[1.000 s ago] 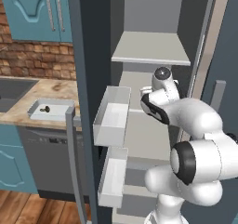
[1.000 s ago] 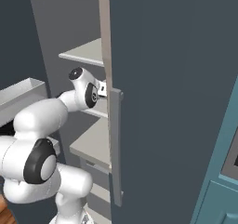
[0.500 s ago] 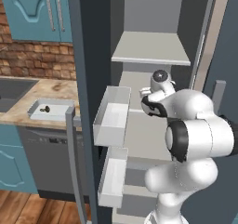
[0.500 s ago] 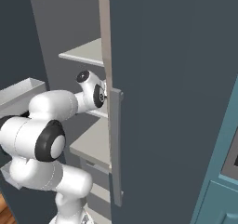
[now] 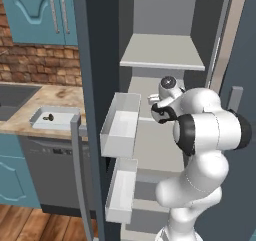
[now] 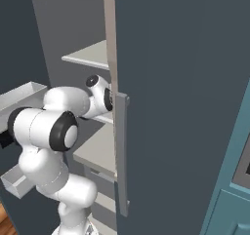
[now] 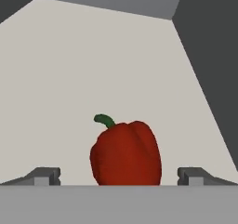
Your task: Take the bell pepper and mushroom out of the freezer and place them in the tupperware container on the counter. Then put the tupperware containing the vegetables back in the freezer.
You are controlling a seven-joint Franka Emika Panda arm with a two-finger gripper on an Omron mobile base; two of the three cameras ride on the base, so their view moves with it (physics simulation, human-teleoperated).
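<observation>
Hand view first, since that's where we get the good look: the bell pepper (image 7: 126, 153) sits upright on a pale shelf (image 7: 93, 79) inside the freezer (image 7: 209, 56), green stem curling up and to the left. Our gripper (image 7: 119, 175) is spread wide with nothing in it, and the two dark fingertips (image 7: 44, 175) poke up on either side of the pepper's lower half. We can't tell whether they actually touch it; it looks like there's space on both sides.

From the left base view, we see our arm reaching into the open freezer (image 5: 165, 45), with the wrist over the middle shelf, just below the upper shelf (image 5: 162, 52). The freezer door swings out toward the counter (image 5: 35, 97), and two white door bins (image 5: 120, 125) hang on its inner face, one above the other, beside the arm's elbow.

Left of the freezer, the tupperware container (image 5: 42, 121) rests on the counter near its front edge, and the mushroom (image 5: 49, 117) is already lying inside it as a small dark speck. A dark grey sink (image 5: 12, 97) sits further left of the freezer, beyond the container.

From the right base view, the other freezer door (image 6: 180, 92) and its bar handle (image 6: 122, 151) block most of the interior, with our forearm disappearing behind the door edge.
</observation>
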